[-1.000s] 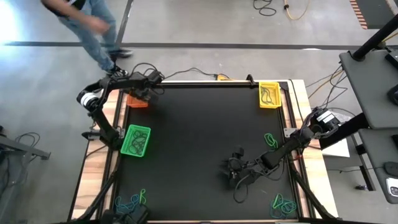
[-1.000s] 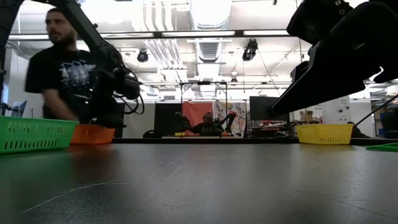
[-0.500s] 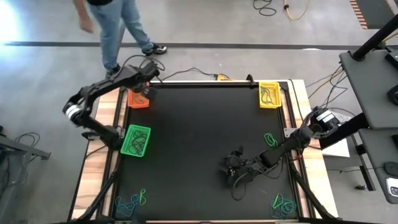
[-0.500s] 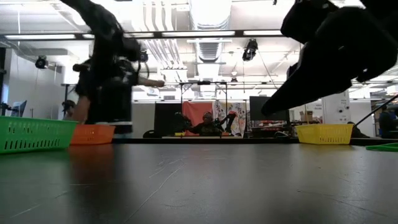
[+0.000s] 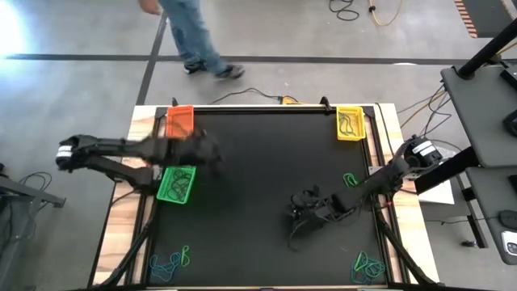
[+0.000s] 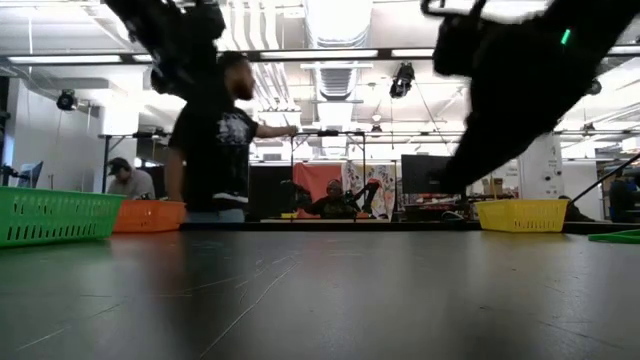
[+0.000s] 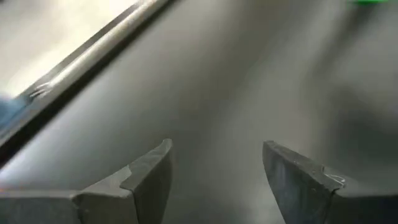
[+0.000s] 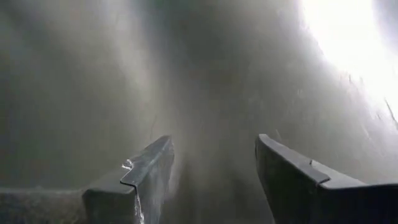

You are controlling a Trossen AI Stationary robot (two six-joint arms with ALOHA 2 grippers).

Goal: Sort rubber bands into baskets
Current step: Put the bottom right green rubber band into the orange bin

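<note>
Black matting covers the square tabletop point(image 5: 258, 186), which is framed by pale wooden edges and stands on a grey concrete floor where a person in blue jeans point(image 5: 194, 32) is seen walking past the far side. Three small rectangular plastic mesh baskets are set on the mat: the orange basket point(image 5: 179, 121) at the far left corner, the yellow basket point(image 5: 350, 124) at the far right corner with dark loops lying in it, and the bright green basket point(image 5: 176, 183) along the left edge, also with loops inside. Thin rubber bands in green, blue and teal are seen loose on the mat: a green cluster point(image 5: 351, 180) near the right edge, a green and teal heap point(image 5: 367, 264) at the near right corner, and a blue and green heap point(image 5: 171, 260) at the near left corner. The left tool point(image 5: 206, 152) is blurred, placed over the mat between the orange and green baskets; in the left wrist view its fingers point(image 7: 152, 171) are spread wide with nothing between them. The right tool point(image 5: 303, 212) is held low over the mat right of centre, well apart from every basket; its fingers point(image 8: 149, 165) are likewise spread wide and nothing is gripped
</note>
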